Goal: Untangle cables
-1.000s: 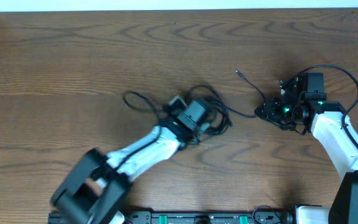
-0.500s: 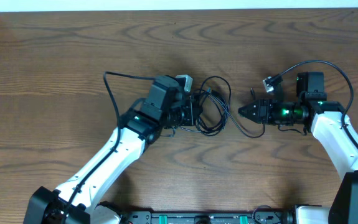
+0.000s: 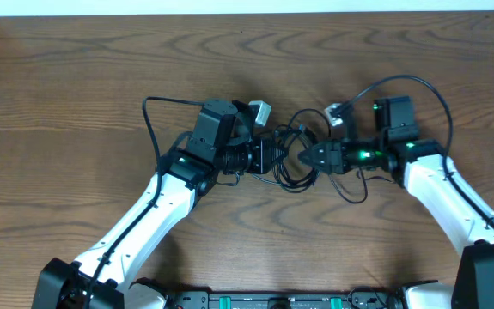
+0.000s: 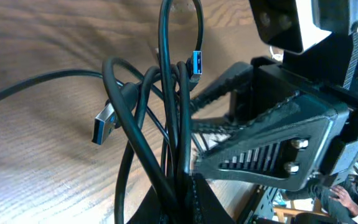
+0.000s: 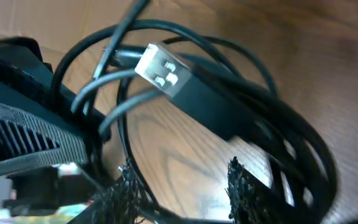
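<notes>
Right gripper (image 3: 308,157) had slid left since half a second earlier, fingers apart, holding nothing, tips at the black cables (image 3: 291,168) tangled mid-frame; left gripper (image 3: 271,157) was clamped on that bundle, USB plugs (image 4: 104,127) sticking out.

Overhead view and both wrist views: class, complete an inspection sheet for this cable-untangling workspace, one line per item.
Surface: brown wood-grain table.
Job's things: black cables bunched in loops between the two grippers. A silver USB plug and a blue-cored USB plug show. White cord not made out.
Clutter: nothing seen.
Grippers: left gripper shut on the black cables. Right gripper open, fingers apart at the loops.
Cables: a thicker black arm lead arcs over the right wrist, and another runs by the left arm.
Surroundings: white strip along the far edge, equipment rail at the near edge.
</notes>
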`<state>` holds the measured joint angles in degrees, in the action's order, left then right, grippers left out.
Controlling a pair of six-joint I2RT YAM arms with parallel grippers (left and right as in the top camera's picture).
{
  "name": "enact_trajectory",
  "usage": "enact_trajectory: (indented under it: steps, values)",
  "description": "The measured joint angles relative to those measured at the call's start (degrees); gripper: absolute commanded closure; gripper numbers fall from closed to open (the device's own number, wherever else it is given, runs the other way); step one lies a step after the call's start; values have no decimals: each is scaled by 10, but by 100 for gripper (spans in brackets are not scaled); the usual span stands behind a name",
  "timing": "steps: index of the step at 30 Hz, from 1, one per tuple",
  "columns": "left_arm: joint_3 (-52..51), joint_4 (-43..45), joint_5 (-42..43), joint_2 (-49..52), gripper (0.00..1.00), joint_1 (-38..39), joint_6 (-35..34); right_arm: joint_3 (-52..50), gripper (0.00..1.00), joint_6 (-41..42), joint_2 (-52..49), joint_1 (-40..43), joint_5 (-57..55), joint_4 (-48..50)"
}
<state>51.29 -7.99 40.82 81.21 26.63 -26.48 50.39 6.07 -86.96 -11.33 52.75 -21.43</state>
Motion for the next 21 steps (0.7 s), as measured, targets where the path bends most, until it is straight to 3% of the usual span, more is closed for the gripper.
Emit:
enact_trajectory:
  steps: [11, 21]
  values:
    - [0, -24, -6, 0, 93, 0, -1, 0, 34, -8, 42, -14, -66, 21]
    - [0, -18, 37, 0, 92, 0, -33, 0, 39, -34, 83, -46, -202, 18]
